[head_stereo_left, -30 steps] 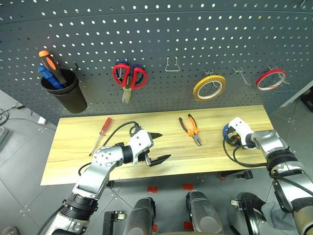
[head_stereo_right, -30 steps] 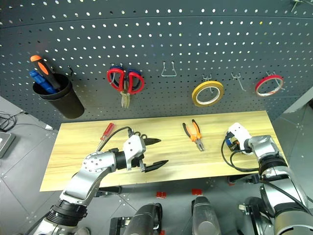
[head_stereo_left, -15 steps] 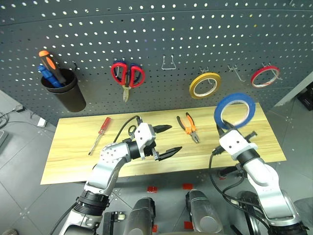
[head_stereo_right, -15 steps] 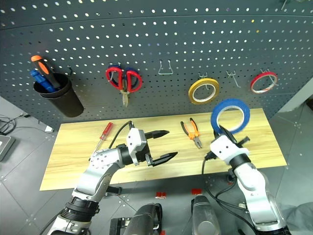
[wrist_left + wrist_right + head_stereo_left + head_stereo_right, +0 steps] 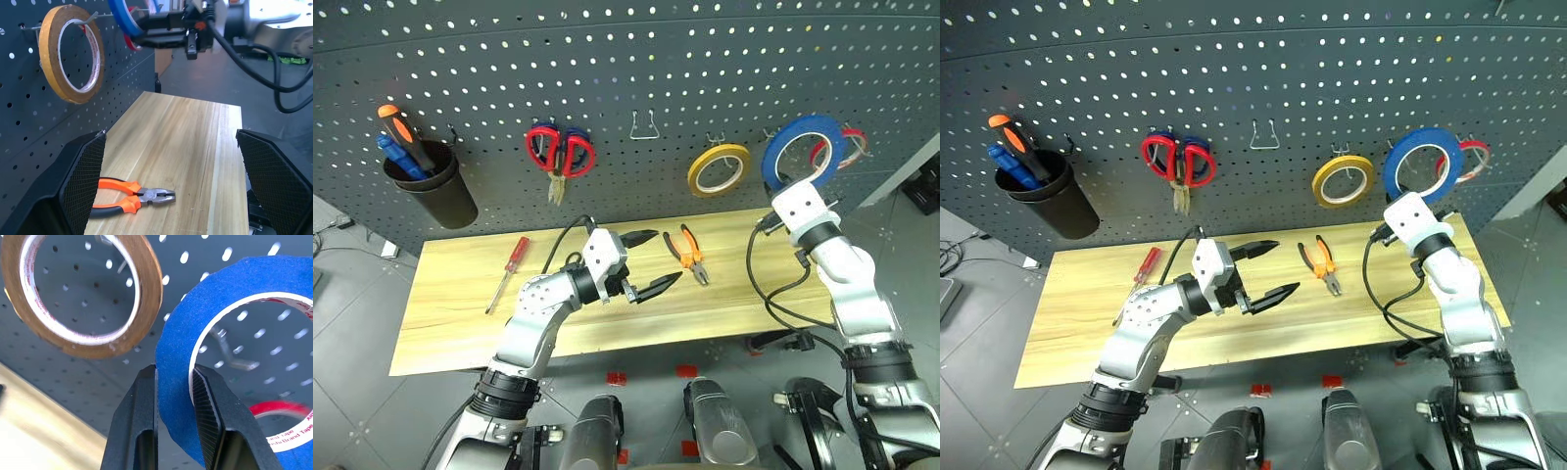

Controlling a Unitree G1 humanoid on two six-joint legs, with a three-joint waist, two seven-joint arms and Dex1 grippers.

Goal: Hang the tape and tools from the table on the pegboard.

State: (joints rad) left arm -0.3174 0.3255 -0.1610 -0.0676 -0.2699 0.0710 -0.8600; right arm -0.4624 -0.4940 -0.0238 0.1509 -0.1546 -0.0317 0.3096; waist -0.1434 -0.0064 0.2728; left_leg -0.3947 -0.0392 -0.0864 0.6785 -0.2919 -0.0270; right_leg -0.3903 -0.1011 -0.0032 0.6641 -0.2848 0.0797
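Observation:
The blue tape [image 5: 805,147] is up against the pegboard [image 5: 656,69], between the yellow roll [image 5: 718,168] and the thin red roll [image 5: 842,145], partly covering the red one. My right gripper [image 5: 174,374] is shut on the tape's lower band, next to a metal hook [image 5: 227,352]. My left gripper [image 5: 646,262] hangs open and empty well above the table [image 5: 450,323], pointing towards the orange-and-black pliers [image 5: 688,255] lying on the wood. The red-handled screwdriver [image 5: 509,269] lies on the table at the left.
On the pegboard hang red-handled scissors [image 5: 558,152], an empty wire hook [image 5: 644,125] and a black cup [image 5: 423,191] holding an orange-and-black screwdriver. A black cable runs along the table behind my left arm.
My right arm has lifted the blue tape from the table's right end up to the pegboard beside the red roll. My left gripper has risen a little and moved right, still open.

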